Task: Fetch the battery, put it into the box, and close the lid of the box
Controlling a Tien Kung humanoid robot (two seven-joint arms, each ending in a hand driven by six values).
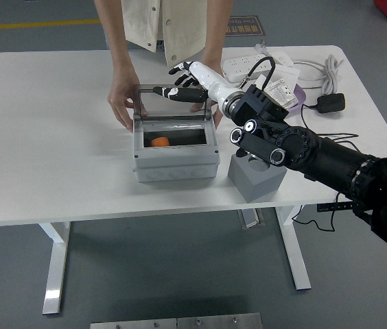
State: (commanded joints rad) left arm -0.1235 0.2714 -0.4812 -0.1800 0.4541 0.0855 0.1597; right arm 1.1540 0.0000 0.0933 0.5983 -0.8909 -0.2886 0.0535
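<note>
Head view: right hand (185, 83), fingers spread, empty, at raised lid (173, 101); lid judged light, stiff, hinged—push its top edge.

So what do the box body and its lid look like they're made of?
The grey box looks like matte moulded plastic: opaque, dull, ribbed along its front. Its lid looks like clear smoky plastic, since the person's hand shows through it.

The right hand (192, 80) is white with black fingers, on a black arm (317, 157). Just below the hand is a light grey box (175, 162) with a see-through lid (174, 101). Inside it is an orange battery (160, 142). Behind the hand, a person's vest (166, 24) is cream.
</note>
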